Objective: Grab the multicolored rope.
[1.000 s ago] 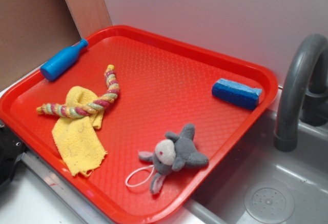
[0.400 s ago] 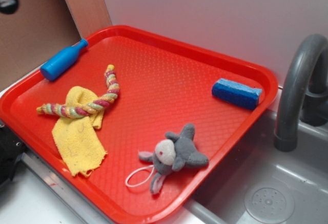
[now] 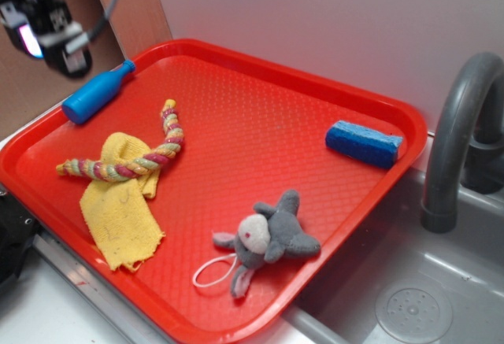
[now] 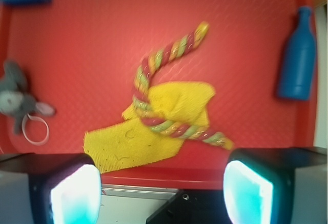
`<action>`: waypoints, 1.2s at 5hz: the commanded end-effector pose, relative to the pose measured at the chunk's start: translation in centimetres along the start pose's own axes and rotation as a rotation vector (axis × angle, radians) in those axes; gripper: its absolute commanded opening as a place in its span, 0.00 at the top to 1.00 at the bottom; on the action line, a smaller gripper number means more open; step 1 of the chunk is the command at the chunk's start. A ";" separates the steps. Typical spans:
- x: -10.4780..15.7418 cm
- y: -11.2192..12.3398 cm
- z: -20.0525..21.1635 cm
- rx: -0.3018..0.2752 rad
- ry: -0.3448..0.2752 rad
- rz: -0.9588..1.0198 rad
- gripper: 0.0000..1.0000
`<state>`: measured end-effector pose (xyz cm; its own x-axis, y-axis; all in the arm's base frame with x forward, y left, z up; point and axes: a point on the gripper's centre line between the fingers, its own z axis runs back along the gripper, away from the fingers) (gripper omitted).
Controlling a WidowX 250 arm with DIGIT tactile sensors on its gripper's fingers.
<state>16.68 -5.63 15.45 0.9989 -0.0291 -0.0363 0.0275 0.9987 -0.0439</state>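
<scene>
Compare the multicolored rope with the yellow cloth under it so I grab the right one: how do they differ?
The multicolored rope is a thick twisted cord of pink, green, yellow and maroon strands; the yellow cloth is flat and one plain colour. The rope is bent into an angle, while the cloth lies spread out with a crumpled fold. The rope rests on top, crossing the cloth, with both ends reaching onto the red tray. Both are soft and share that tray.

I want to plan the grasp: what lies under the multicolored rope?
Under the multicolored rope lies the yellow cloth, beneath its middle part. Both rope ends rest directly on the red tray. Whatever the cloth itself covers cannot be seen.
</scene>
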 end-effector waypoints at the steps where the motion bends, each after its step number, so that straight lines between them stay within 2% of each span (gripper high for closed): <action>1: 1.2 -1.4 -4.1 0.017 -0.026 -0.007 0.00; 3: 3.0 -0.6 -7.4 -0.022 -0.006 0.016 0.00; 4: 3.0 -0.9 -9.2 -0.020 0.022 -0.030 0.00; 6: 3.2 -1.6 -11.4 0.023 0.048 -0.107 0.00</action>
<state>18.99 -7.42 3.58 0.9859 -0.1237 -0.1126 0.1215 0.9922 -0.0262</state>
